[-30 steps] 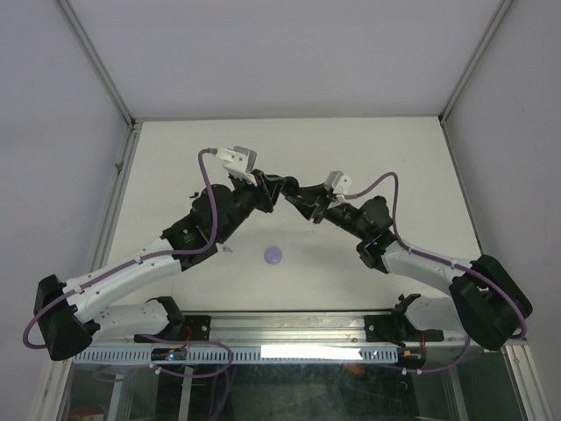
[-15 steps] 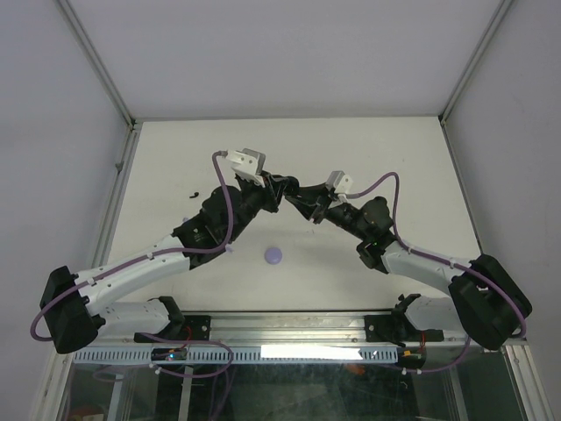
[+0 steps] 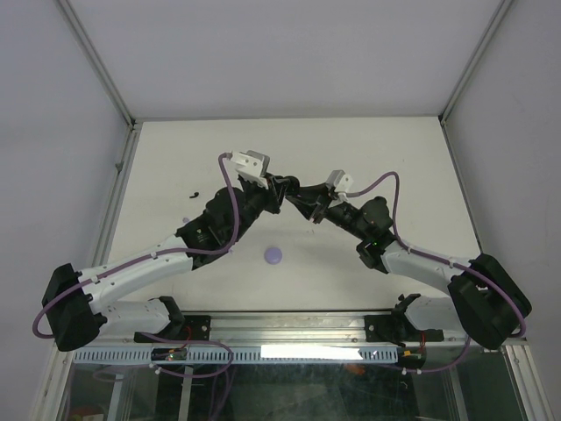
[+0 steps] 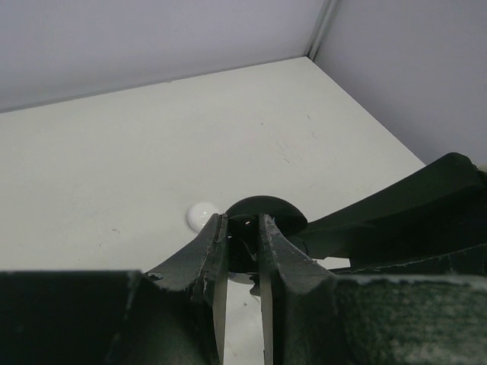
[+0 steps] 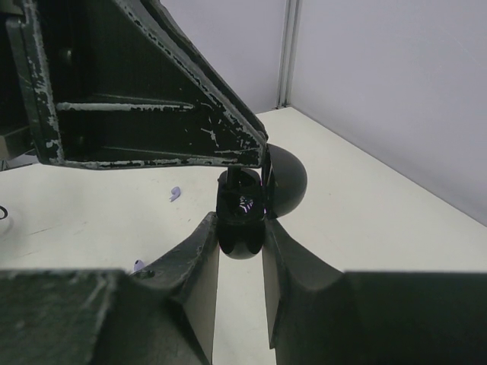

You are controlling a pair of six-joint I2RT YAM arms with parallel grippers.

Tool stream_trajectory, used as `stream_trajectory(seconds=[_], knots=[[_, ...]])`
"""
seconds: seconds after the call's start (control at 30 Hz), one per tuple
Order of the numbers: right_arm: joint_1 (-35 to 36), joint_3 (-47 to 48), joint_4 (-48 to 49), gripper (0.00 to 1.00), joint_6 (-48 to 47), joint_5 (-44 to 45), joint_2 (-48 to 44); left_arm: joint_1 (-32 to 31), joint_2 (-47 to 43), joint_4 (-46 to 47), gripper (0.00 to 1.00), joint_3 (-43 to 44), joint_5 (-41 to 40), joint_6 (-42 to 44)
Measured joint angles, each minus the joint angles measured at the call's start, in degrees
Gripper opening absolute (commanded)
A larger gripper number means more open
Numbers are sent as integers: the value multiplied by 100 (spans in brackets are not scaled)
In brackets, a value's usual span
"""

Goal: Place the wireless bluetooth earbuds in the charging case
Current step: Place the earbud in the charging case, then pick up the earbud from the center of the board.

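Observation:
My right gripper (image 5: pixel 240 228) is shut on a black charging case (image 5: pixel 242 236), held above the table with its lid (image 5: pixel 285 179) open. My left gripper (image 4: pixel 242 222) is shut on a black earbud (image 4: pixel 243 228), its tip right at the open case (image 4: pixel 278 211). In the top view both grippers, left (image 3: pixel 280 188) and right (image 3: pixel 300 196), meet over the table's middle. Two lavender earbuds (image 5: pixel 176 194) (image 5: pixel 138 265) lie on the table. A small black piece (image 3: pixel 193 194), perhaps an earbud, lies at the left.
A round lavender case (image 3: pixel 273 254) lies on the table nearer the arm bases. A round white dome (image 4: pixel 202 215), perhaps a white case, lies on the table beyond the left fingers. Grey walls enclose the table on three sides.
My left arm has shifted a little to the right, bringing its gripper closer to the case held by the right gripper. The right arm has barely moved.

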Motion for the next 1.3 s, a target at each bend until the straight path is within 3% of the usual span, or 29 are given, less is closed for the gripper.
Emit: stream_trajectory(seconds=[0.27, 0.5, 0.73, 0.93, 1.07, 1.3], knots=[[0, -92, 20, 0, 46, 39, -2, -81, 50, -116, 11, -7, 2, 48], [0, -92, 24, 0, 74, 35, -2, -94, 79, -240, 21, -7, 17, 70], [0, -94, -50, 0, 85, 35, -2, -118, 138, -332, 42, 20, -31, -44], [0, -107, 20, 0, 105, 76, -2, -131, 131, -560, 55, 166, -26, -264], [2, -186, 131, 0, 120, 138, -2, -131, 66, -894, 60, 260, -42, -380], [-2, -275, 256, 0, 151, 315, -2, -127, -234, -1515, 60, 505, -199, -509]])
